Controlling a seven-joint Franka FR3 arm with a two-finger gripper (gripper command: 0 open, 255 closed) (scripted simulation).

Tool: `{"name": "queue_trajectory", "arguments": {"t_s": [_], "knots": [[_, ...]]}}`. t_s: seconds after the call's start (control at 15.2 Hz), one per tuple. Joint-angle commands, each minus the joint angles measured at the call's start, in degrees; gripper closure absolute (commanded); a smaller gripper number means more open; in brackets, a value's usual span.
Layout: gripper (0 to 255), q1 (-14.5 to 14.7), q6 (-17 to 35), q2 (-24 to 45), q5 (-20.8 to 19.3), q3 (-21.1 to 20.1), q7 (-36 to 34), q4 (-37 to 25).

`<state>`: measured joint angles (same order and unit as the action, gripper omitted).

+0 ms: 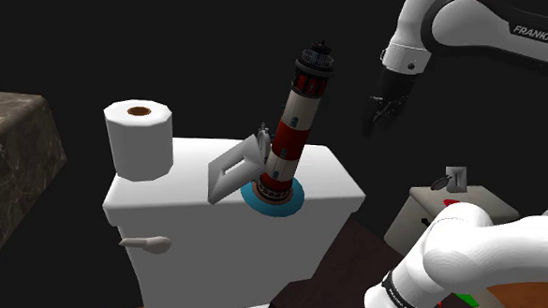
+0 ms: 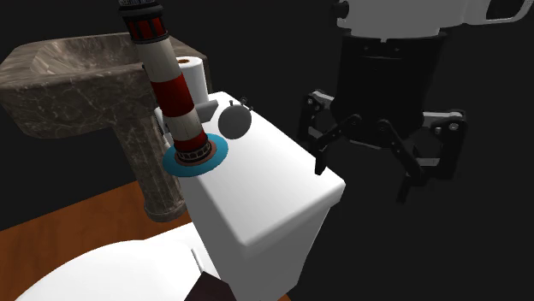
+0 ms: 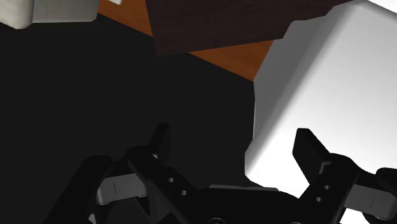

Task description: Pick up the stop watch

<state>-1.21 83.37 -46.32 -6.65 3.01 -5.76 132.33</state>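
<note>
Shoulder view, from its left: a paper roll (image 1: 138,139) stands on the toilet tank (image 1: 195,207). Next comes the grey stop watch (image 1: 232,170), up on edge just beside the striped lighthouse (image 1: 290,130). Your claw (image 1: 381,110) hangs furthest right, off the tank's end, with its fingers spread wide and nothing between them. Carry it over the lid and close across the watch's thin body, keeping to the side away from the lighthouse. Go gently: a nudge would likely tip the watch or topple the lighthouse.
</note>
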Motion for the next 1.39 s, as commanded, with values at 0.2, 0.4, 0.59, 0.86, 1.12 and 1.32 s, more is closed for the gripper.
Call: {"name": "queue_trajectory", "arguments": {"t_s": [0.2,0.4,0.59,0.86,1.12,1.32], "knots": [[0,0.46,0.08,2.95,3.22,-3.91,-5.92,-2.01],[0,0.79,0.31,6.56,6.06,-7.63,-11.78,-4.73],[0,0.97,0.6,10.78,8.45,-11.17,-17.59,-8.14],[0,0.99,0.95,17.26,10.75,-15.66,-25.33,-13.78],[0,0.93,1.05,24.69,11.87,-19.87,-33.17,-20.7],[0,1.02,0.83,30.93,11.8,-22.82,-39.2,-26.81]]}}
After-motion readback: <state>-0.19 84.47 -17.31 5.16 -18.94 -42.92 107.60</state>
